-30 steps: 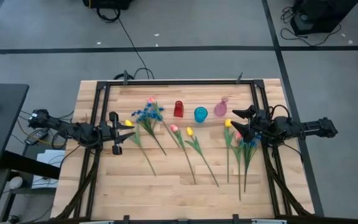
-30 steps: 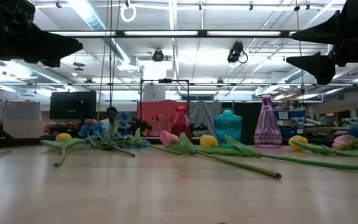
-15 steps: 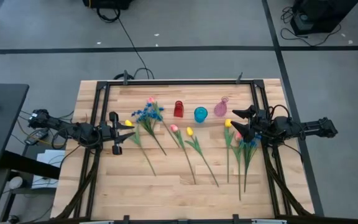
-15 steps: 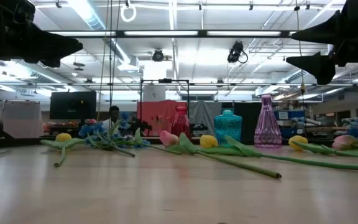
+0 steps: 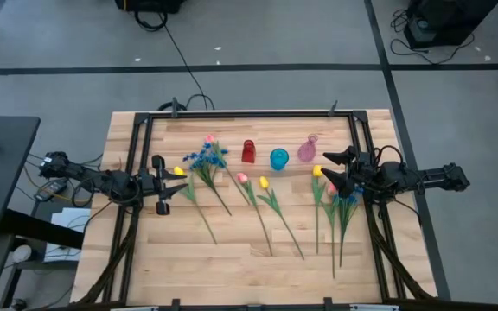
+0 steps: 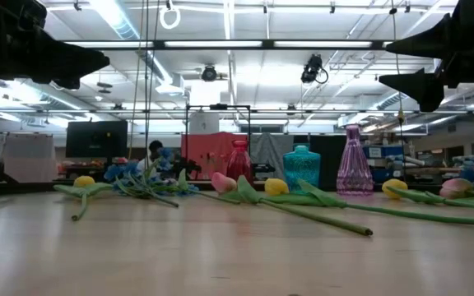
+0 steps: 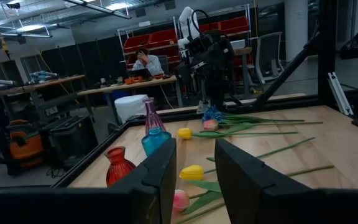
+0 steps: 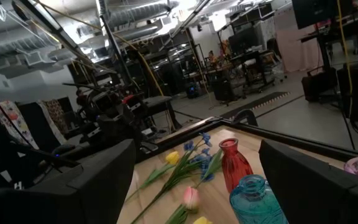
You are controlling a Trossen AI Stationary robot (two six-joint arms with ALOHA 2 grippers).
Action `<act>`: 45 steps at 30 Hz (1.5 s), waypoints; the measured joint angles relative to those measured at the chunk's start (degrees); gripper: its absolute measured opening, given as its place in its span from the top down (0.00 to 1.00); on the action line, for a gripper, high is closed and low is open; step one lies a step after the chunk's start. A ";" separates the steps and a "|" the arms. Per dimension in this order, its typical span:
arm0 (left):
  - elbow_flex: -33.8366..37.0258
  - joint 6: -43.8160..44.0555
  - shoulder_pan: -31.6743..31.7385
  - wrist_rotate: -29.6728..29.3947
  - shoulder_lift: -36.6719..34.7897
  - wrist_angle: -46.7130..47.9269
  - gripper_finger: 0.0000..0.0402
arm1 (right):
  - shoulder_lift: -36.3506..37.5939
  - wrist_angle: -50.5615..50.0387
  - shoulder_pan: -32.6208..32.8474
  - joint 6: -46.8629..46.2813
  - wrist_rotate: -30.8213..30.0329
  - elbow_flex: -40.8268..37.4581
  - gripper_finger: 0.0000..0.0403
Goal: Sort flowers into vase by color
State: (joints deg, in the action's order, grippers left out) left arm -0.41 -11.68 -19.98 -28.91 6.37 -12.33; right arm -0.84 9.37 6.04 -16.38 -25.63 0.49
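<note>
Two tools hang above the counter (image 5: 232,259) and neither holds anything: your left tool (image 5: 178,179) sits at its own side's edge with its fingers apart, and your right tool (image 5: 328,169) sits opposite with its fingers spread wider, both pointing inward toward the middle. That parked, raised stance looks like a ready position, so the sorting is, by the look of it, not yet begun, as every flower lies flat on the wood. Just ahead of your left tool lie a yellow tulip (image 5: 179,170) and the blue spray (image 5: 204,157) with a pink bloom (image 5: 209,138) at its far end. Directly under and beside your right tool lies another bunch: a yellow tulip head (image 5: 317,171), a pink one (image 5: 331,187) and blue blossoms (image 5: 350,198), their stems running away toward the near edge. Between the two tools, well apart from both, a pink tulip (image 5: 242,178) and a yellow tulip (image 5: 264,182) lie side by side with their long stems running roughly parallel. The red vase (image 5: 248,151), teal vase (image 5: 278,159) and pink vase (image 5: 307,149) stand upright in a row beyond the flowers, roughly midway between the tools. Mind the overlapping stems in each bunch; picking one may drag its neighbour. The black frame rails (image 5: 359,138) run close beside your right tool. A person (image 7: 145,61) sits at a desk in the room beyond, well clear.
</note>
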 joint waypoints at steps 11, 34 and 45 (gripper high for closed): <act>-0.01 0.01 0.01 0.01 -0.01 0.00 0.71 | 0.01 0.00 -0.01 0.01 0.00 0.02 0.12; 0.00 1.37 0.01 0.01 0.00 -2.00 0.71 | 0.01 0.00 0.00 0.01 -0.02 0.01 0.12; -0.02 1.55 0.01 0.01 0.00 -5.79 0.71 | 0.00 0.00 -0.01 0.00 -0.02 0.02 0.12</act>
State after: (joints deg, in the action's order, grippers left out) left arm -0.43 -10.13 -19.97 -28.91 6.37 -18.13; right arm -0.84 9.37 6.03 -16.38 -25.65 0.51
